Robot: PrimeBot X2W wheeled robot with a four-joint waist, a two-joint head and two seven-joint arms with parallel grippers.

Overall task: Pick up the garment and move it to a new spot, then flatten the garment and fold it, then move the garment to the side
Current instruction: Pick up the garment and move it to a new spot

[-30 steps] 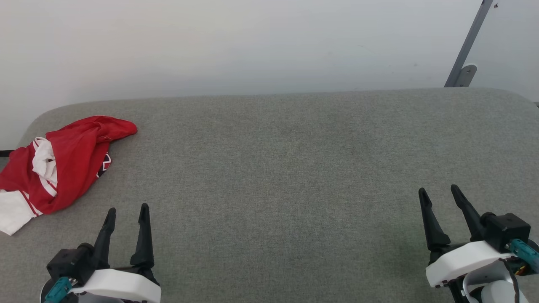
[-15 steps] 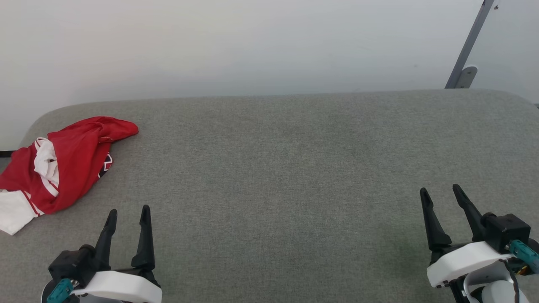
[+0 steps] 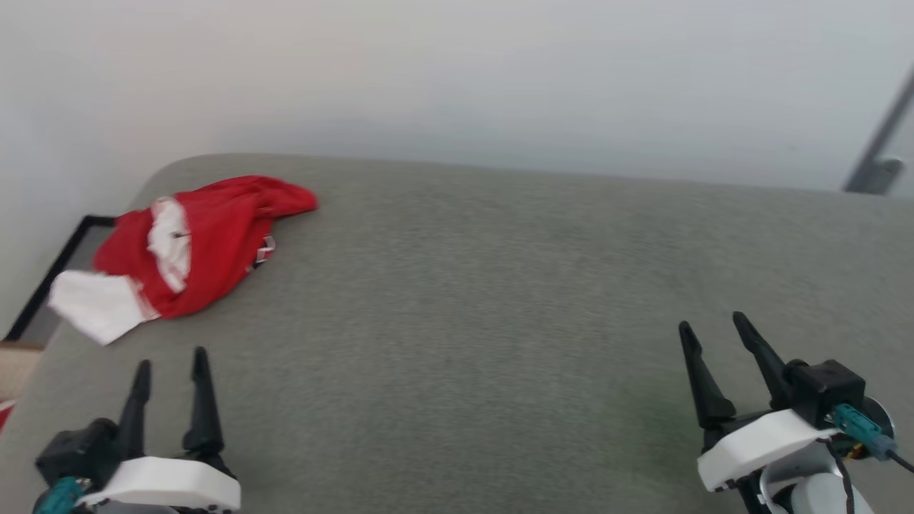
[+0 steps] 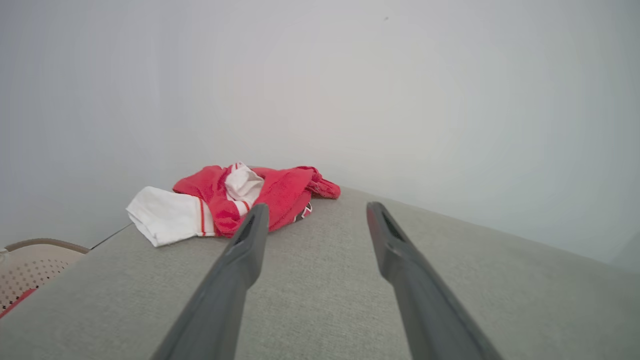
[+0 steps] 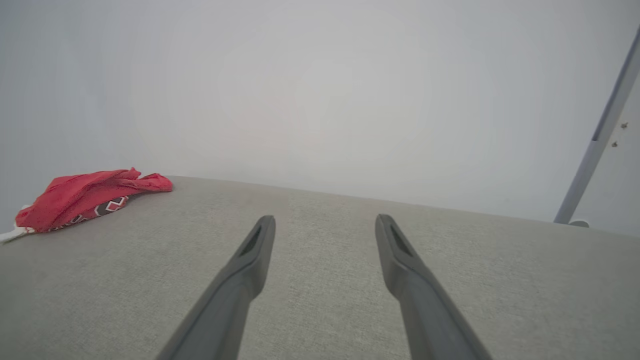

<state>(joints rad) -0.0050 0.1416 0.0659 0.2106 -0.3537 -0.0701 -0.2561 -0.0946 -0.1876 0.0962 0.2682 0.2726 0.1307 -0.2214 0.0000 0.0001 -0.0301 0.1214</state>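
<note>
A grey, cloth-covered table (image 3: 464, 321) with rounded corners takes up the lower part of the head view, set against a plain pale wall (image 3: 457, 71). The picture is slightly blurred.

A red shirt (image 3: 207, 243) lies crumpled in a heap on the table near its far left corner. One white short sleeve, with a red stripe at its seam, spills out of the heap toward the near left and reaches the table's left edge. Another patch of white shows on top of the red cloth. A bit of dark lettering with a white outline peeks out at the right side of the heap.

The left gripper (image 3: 171, 358) is at the lower left, over the table. Its two dark fingers are spread apart with nothing between them, and they point toward the far side. The shirt lies beyond the fingertips, with bare table between.

The right gripper (image 3: 712, 321) is at the lower right, well apart from the shirt. Its fingers are likewise spread and empty, over bare table.

A grey metal post (image 3: 875, 153) slants up the wall at the far right. Beyond the table's left edge runs a thin black frame (image 3: 50, 275). In the left wrist view, a pale basket (image 4: 30, 265) with small holes sits below that same edge
</note>
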